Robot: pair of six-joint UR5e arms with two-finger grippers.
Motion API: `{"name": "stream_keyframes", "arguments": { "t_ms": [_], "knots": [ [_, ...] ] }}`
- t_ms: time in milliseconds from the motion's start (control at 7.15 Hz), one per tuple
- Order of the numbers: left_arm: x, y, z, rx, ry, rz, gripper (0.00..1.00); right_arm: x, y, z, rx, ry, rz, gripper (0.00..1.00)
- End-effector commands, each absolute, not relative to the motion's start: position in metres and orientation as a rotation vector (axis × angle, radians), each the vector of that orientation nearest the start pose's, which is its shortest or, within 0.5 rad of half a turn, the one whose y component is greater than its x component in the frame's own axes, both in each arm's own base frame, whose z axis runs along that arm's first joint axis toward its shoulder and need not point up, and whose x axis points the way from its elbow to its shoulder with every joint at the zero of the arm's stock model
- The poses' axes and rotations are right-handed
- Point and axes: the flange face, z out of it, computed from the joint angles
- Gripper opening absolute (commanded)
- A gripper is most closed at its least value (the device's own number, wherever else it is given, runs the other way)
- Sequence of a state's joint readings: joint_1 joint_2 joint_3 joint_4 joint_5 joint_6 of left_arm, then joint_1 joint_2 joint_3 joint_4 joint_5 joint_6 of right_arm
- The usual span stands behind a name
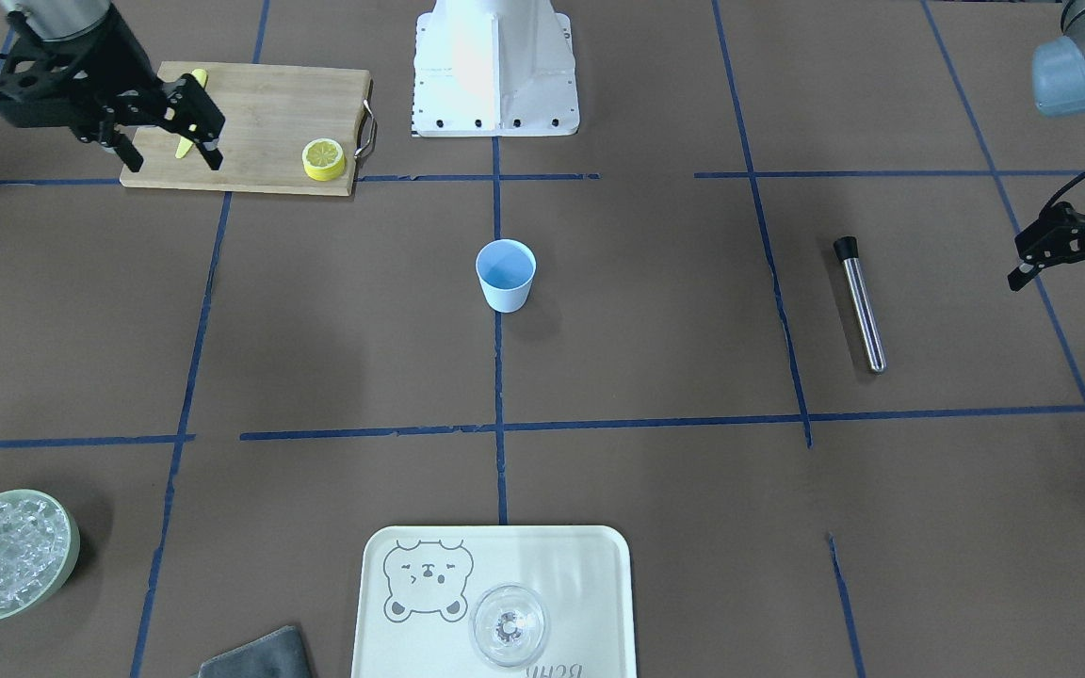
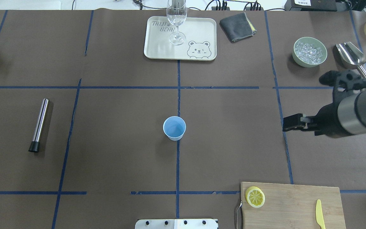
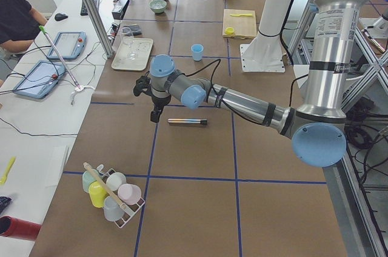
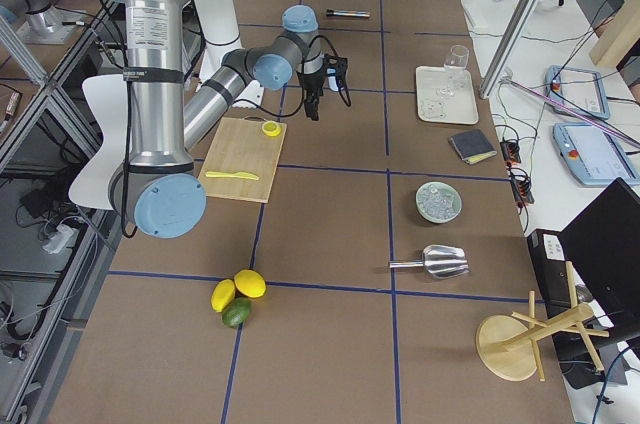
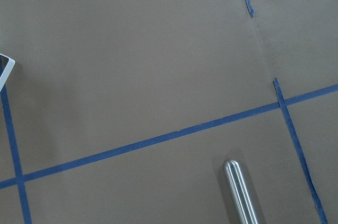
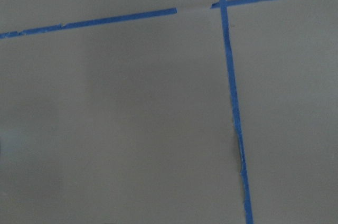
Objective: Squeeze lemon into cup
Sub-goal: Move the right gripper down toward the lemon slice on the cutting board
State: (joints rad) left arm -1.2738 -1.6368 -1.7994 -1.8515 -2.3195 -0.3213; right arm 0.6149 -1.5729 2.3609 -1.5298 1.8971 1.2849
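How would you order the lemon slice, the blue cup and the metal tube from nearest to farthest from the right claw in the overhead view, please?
Measured from the right claw:
1. lemon slice, on the corner of the cutting board, on the robot's own side of the table.
2. blue cup, at the table's centre.
3. metal tube, far across on the robot's left side.

Robotics lab — tape-gridded table, teach pendants, aluminium framing.

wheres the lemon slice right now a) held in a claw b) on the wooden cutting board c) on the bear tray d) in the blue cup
b, the lemon sits on the cutting board near its handle end, well apart from the cup
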Motion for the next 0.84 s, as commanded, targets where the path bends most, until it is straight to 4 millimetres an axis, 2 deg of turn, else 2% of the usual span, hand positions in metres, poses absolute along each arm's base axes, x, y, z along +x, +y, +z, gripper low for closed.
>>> {"name": "stream_keyframes", "arguments": {
  "t_ms": [0, 140, 280, 420, 559, 699],
  "knots": [
    [0.092, -0.524, 0.476, 0.309, 0.862, 0.195, 1.0, -0.347, -0.242, 0.285, 0.096, -0.871, 0.228, 1.0],
    [0.092, -0.524, 0.476, 0.311, 0.862, 0.196, 1.0, -0.362, -0.223, 0.285, 0.097, -0.876, 0.23, 1.0],
    [0.093, -0.525, 0.474, 0.312, 0.865, 0.196, 1.0, -0.381, -0.207, 0.296, 0.11, -0.852, 0.203, 1.0],
    [0.094, -0.526, 0.475, 0.311, 0.863, 0.196, 1.0, -0.399, -0.197, 0.31, 0.136, -0.821, 0.195, 1.0],
    [0.106, -0.525, 0.48, 0.292, 0.866, 0.204, 1.0, -0.412, -0.193, 0.318, 0.133, -0.847, 0.19, 1.0],
    [0.109, -0.526, 0.485, 0.301, 0.871, 0.21, 1.0, -0.431, -0.187, 0.336, 0.142, -0.833, 0.182, 1.0]
  ]
}}
